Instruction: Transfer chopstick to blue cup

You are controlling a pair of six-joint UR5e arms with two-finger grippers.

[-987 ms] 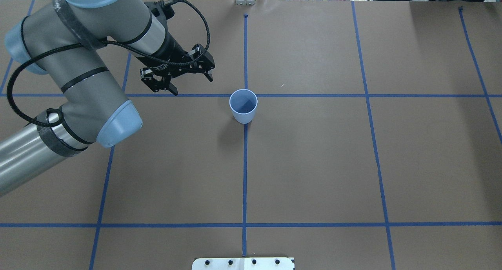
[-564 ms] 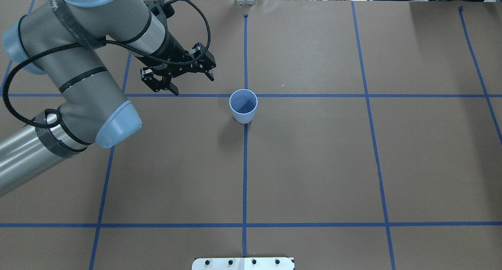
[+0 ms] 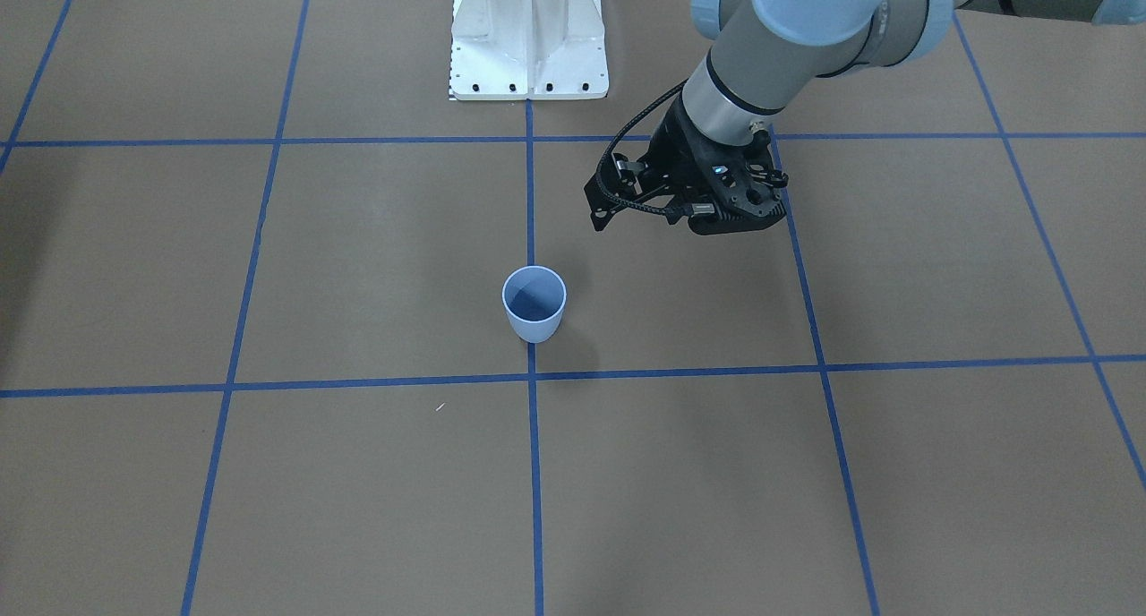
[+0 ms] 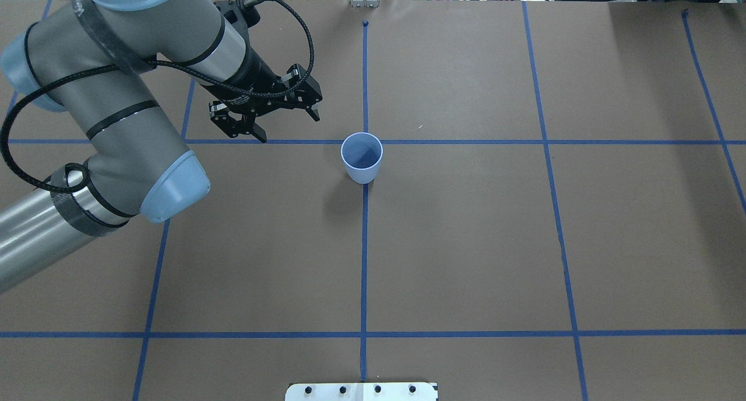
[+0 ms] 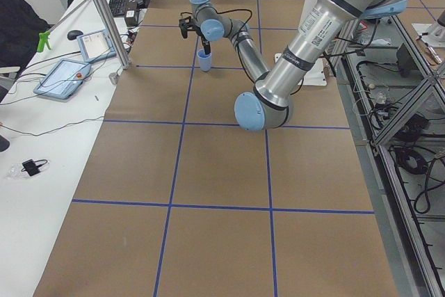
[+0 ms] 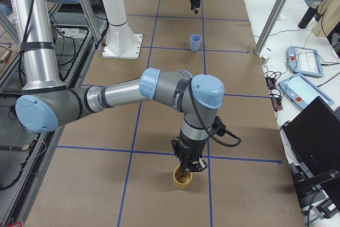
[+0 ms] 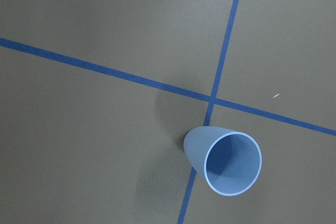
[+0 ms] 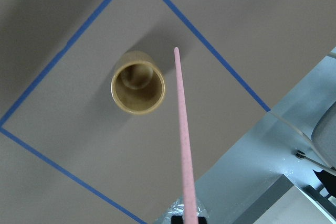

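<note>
- My right pincer (image 6: 188, 167) grips the pink chopstick (image 8: 182, 140), which points down. Its tip shows just beside the tan cup (image 8: 138, 82), outside the rim.
- My left pincer (image 4: 287, 127) hangs with its fingers spread, near the blue cup (image 4: 362, 156) but apart from it.
- The blue cup stands upright and empty, well apart from the chopstick.
- Since a second ago my left pincer has barely shifted, and the blue cup has not moved.

Table (image 4: 466, 243) covered in brown paper, divided into squares by blue tape lines (image 4: 364, 261). Blue cup (image 4: 362, 156): upright on the centre line, just on the robot's side of a crossing. Tan cup (image 6: 183, 181): upright inside a square at the table's right end. White base plate (image 3: 528, 38): at the robot's edge.
</note>
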